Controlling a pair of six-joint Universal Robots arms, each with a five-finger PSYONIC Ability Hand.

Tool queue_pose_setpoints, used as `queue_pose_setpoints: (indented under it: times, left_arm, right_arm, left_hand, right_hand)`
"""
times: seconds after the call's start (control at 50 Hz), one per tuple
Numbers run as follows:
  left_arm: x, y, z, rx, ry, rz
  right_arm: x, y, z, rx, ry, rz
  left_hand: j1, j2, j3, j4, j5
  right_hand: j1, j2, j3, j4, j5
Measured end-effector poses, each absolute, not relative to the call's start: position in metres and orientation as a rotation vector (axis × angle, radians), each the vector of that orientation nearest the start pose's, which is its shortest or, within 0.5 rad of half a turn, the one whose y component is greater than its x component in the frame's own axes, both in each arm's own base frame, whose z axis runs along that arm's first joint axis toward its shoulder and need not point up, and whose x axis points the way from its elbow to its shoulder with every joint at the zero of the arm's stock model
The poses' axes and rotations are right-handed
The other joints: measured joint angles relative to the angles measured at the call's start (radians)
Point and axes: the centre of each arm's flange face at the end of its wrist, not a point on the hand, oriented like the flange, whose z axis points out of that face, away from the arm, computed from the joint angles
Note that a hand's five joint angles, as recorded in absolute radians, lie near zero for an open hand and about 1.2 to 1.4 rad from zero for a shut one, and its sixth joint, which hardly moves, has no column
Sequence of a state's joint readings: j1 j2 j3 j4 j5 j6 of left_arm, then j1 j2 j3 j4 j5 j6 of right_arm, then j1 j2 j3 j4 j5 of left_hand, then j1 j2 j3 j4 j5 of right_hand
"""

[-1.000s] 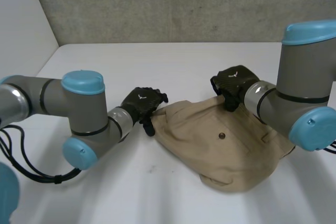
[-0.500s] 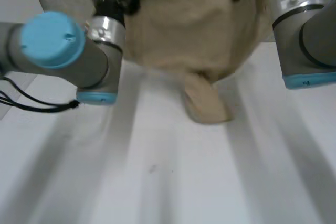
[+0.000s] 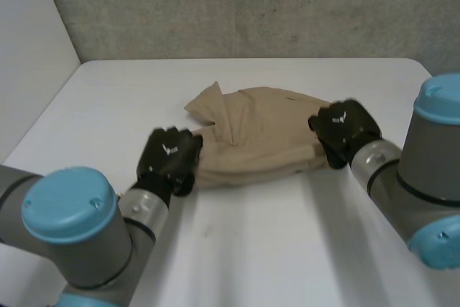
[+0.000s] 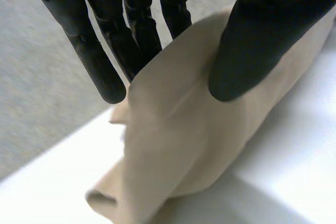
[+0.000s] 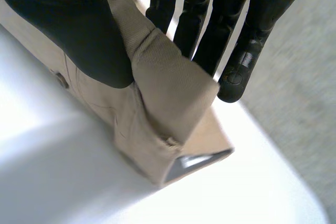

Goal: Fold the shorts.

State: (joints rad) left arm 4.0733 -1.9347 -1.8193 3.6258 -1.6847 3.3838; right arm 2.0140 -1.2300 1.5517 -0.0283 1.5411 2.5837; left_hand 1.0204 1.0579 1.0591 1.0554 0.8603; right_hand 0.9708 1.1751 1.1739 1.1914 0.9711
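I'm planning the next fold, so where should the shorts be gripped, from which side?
Both ends of the shorts, near edge, from the robot's side: layered cloth there is thick enough to pinch, as left hand and right hand do.

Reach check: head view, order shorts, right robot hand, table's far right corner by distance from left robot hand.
1. shorts: pinched in the left robot hand, at their left end.
2. right robot hand: gripping the shorts' right end.
3. table's far right corner: beyond that hand.
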Motion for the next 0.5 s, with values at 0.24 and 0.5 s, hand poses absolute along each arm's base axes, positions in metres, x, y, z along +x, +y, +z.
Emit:
queue_pose_setpoints:
  times: [0.24,0.5]
  left_arm:
    - [-0.283,-0.193,0.182,0.949,2.368,-2.098]
    - [-0.254,-0.213,0.187,0.957,2.479,-2.017]
  right_arm:
    - [0.258,-0.240,0.174,-1.084,2.324,-1.748]
    - [0.254,-0.233,0.171,-1.079,2.326,-1.745]
  left_hand:
    - [-0.498,-0.532,-0.524,-0.530,-0.518]
    - [-0.498,-0.532,-0.524,-0.530,-0.518]
  right_hand:
    - [0.000,0.000,0.008,0.000,0.000]
    - [0.000,0.000,0.008,0.000,0.000]
